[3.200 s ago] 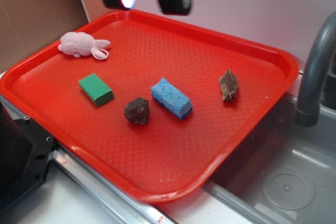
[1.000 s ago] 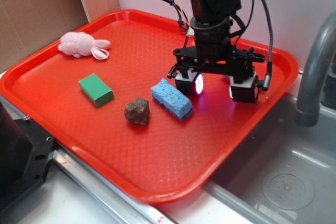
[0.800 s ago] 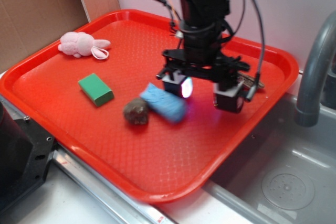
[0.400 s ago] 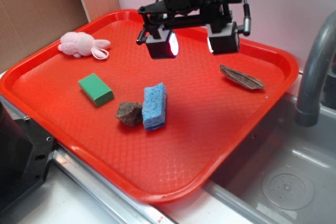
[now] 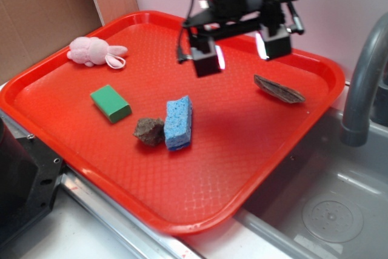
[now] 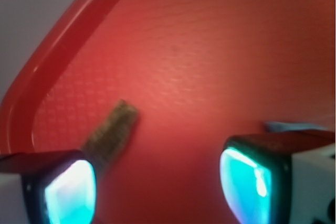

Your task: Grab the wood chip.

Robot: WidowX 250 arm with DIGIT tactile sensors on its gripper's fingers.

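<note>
Probably the wood chip (image 5: 279,90) is very light, because it is small, thin and flat, and it looks stiff and dry, with rough, splintery ends. It lies flat near the far right edge of the red tray (image 5: 200,204), well apart from the other things, and nothing touches it. In the wrist view it shows as a brown strip (image 6: 111,135) beside one glowing finger pad (image 6: 68,192). The hand (image 5: 241,48) hangs in the air above the tray with its two fingers spread wide and nothing between them. My guess is that the best place to pinch the chip is across its narrow middle, one finger on each long side. It sits so low that the fingers would have to come almost down to the tray, and a light thing like this could slide or tip if only one finger bumps it. The tray has a bumpy, dotted floor, which may help it stay put a little. There is bare red floor on the near side of the chip, but the raised rim is close on the far side, so a finger there has less room. A blue sponge (image 5: 178,122) and a dark rock (image 5: 148,131) touch each other in the middle, and a green block (image 5: 111,103) and a pink toy (image 5: 92,51) lie to the left, all far from the chip. The tray rests on a counter next to a sink (image 5: 339,210).
</note>
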